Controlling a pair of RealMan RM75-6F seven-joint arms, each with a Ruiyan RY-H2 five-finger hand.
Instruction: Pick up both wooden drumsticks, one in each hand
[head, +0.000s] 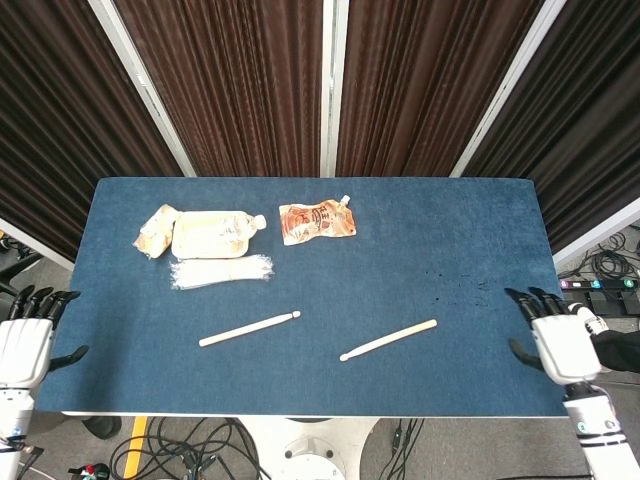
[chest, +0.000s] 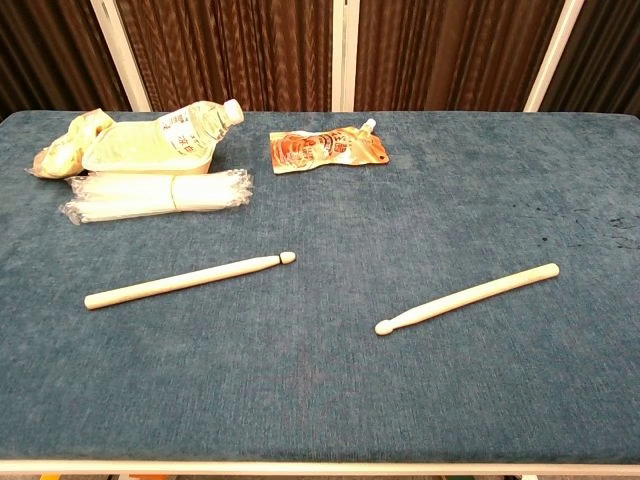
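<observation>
Our left hand (head: 25, 345) and right hand (head: 560, 340) hover released, fingers spread, at opposite worktop (head: 480, 230) edges. Each faces its nearer stick: left drumstick (head: 248, 328) and right drumstick (head: 388, 340) lie apart on the blue cloth, near the front.

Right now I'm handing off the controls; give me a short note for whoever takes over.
Left hand: open, holding nothing, off the table's left edge.
Right hand: open, holding nothing, over the table's right edge.
Left drumstick and right drumstick both lie flat on the blue cloth near the front, apart from each other.
Done: nothing picked up.
Left: bring each hand to its nearer stick, grasp and lift.
</observation>
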